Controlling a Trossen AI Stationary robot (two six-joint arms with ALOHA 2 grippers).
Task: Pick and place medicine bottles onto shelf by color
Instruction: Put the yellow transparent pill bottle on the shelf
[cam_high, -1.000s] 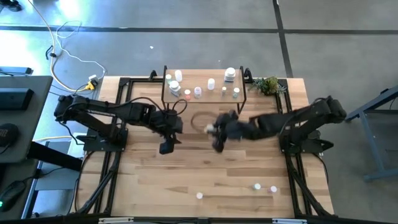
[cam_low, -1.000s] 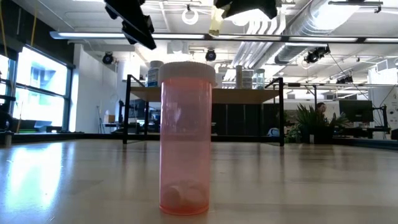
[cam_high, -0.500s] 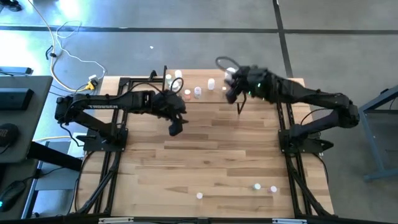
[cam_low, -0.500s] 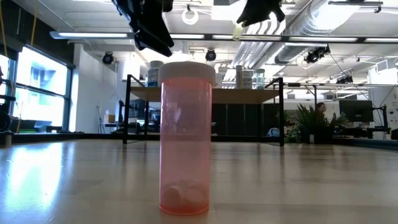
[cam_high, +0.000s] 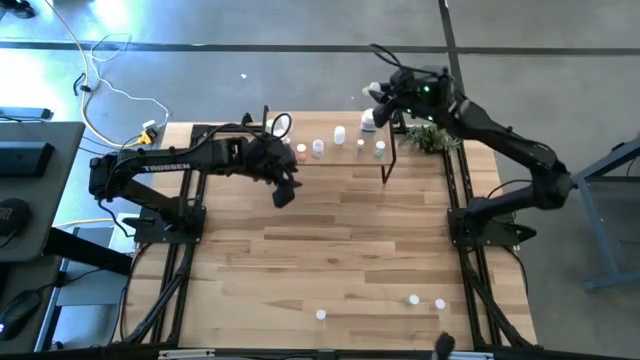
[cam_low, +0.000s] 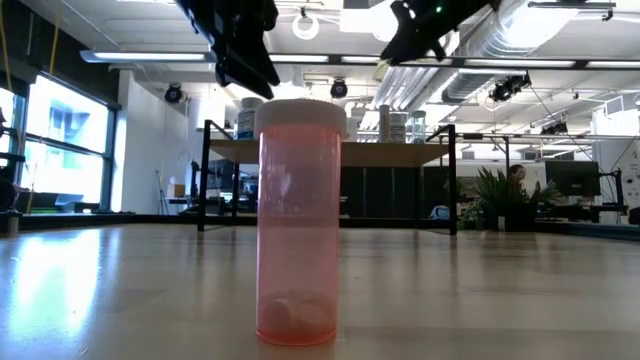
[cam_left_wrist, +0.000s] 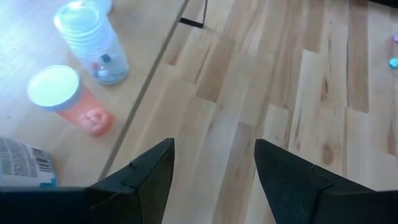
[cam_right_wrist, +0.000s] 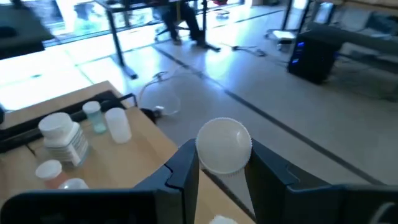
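Note:
My right gripper (cam_high: 376, 94) is high over the far right end of the shelf (cam_high: 330, 158), shut on a small white-capped bottle (cam_right_wrist: 224, 147). My left gripper (cam_high: 283, 192) is open and empty above the table, just in front of the shelf's left part; its fingers (cam_left_wrist: 149, 177) stand apart over bare wood. Several small bottles (cam_high: 318, 148) stand on the shelf. In the left wrist view an orange bottle (cam_left_wrist: 69, 99) and a clear one (cam_left_wrist: 93, 50) stand on it near its edge. My right gripper pinches the bottle between its two fingers, one on each side just below the white cap (cam_right_wrist: 225, 173). The cap's round top faces the wrist camera. The bottle is lifted clear, high above the shelf board.
A pink bottle with a white cap (cam_low: 297, 220) stands on the table close to the low camera. Three small bottles (cam_high: 413, 299) stand near the table's near edge. A green plant sprig (cam_high: 432, 137) lies at the shelf's right end. Bare wood lies between.
My right gripper has gone from the table's middle up and toward the far edge, carrying the bottle over the shelf's right end. My left gripper has gone toward the far edge, closer to the shelf's left front.

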